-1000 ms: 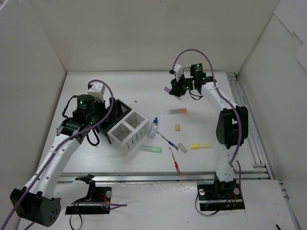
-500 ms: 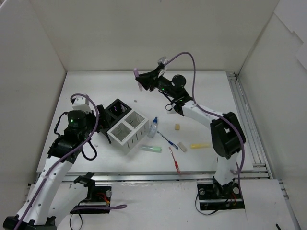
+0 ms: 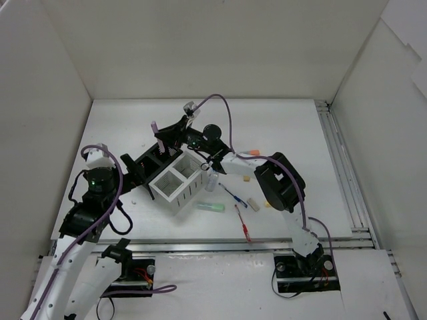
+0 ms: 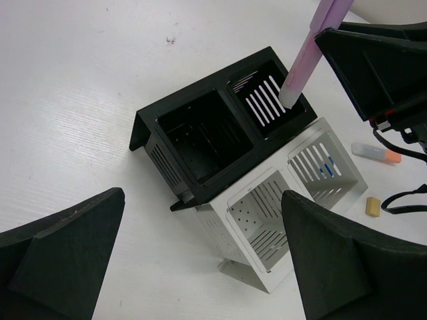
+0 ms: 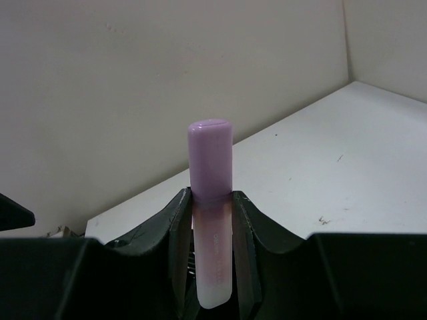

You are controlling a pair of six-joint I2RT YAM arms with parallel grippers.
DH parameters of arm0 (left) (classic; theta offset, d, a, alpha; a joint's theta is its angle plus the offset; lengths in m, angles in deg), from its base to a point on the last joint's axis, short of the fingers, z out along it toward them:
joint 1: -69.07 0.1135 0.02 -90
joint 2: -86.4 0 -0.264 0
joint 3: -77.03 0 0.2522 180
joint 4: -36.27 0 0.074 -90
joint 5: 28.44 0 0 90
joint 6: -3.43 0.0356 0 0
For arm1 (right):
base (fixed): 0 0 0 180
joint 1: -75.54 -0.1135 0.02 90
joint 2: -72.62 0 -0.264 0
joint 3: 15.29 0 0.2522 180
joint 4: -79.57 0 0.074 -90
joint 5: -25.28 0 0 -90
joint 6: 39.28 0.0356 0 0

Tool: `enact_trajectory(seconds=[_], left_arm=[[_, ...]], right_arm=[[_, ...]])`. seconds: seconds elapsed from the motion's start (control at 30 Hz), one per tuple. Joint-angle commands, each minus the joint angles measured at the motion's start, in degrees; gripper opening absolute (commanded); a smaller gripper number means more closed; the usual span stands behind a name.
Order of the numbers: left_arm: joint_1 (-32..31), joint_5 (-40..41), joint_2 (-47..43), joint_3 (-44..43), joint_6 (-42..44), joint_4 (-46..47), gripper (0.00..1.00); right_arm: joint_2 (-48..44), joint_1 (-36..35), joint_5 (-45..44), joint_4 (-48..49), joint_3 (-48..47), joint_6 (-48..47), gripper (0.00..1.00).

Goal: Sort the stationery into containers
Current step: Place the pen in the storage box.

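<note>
One view, left wrist, shows highlighter (image 4: 312,50) tip over black box (image 4: 143,127).

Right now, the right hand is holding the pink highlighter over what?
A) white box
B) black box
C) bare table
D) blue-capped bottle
B: in the left wrist view, the lower end of the pink highlighter, clamped in the right hand, hangs over one compartment of the black box, not the white box beside it.

Right gripper (image 3: 162,135) now reaches across from far right to above black box (image 3: 155,162), lilac highlighter (image 3: 155,127) clamped. Left gripper (image 3: 137,171) backs away from box.
</note>
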Motion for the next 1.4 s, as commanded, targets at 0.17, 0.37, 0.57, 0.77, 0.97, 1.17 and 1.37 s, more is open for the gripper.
enact_trajectory(seconds=[0.17, 0.37, 0.57, 0.77, 0.97, 1.17, 1.37], left_arm=[[0.4, 0.8, 3.0, -0.8, -1.4, 2.1, 1.0], [0.4, 0.8, 3.2, -1.2, -1.4, 2.0, 1.0], [0.4, -0.3, 2.3, -1.3, -0.5, 2.5, 1.0], [0.4, -4.2, 3.0, -1.6, 1.0, 3.9, 1.0], [0.4, -6.8, 3.7, -2.8, 1.6, 3.9, 1.0], [0.4, -18.4, 6.7, -3.1, 7.4, 9.6, 1.0], [-1.5, -29.9, 8.9, -2.6, 16.1, 17.1, 1.0]], right_arm=[[-0.8, -0.7, -4.6, 13.8, 1.5, -4.1, 0.08], [0.9, -0.9, -4.0, 13.8, 2.7, -5.8, 0.11], [-2.6, -1.3, -3.1, 13.6, 6.1, -8.0, 0.37], [-8.7, -1.4, -1.1, 13.6, 9.3, -9.5, 0.58], [-16.0, -1.1, -3.3, 13.4, 14.1, -7.1, 0.93], [-26.7, 1.7, -18.5, 0.4, 21.6, -6.4, 0.98], [-38.7, 3.3, -41.4, -36.7, 21.0, -5.6, 0.98]])
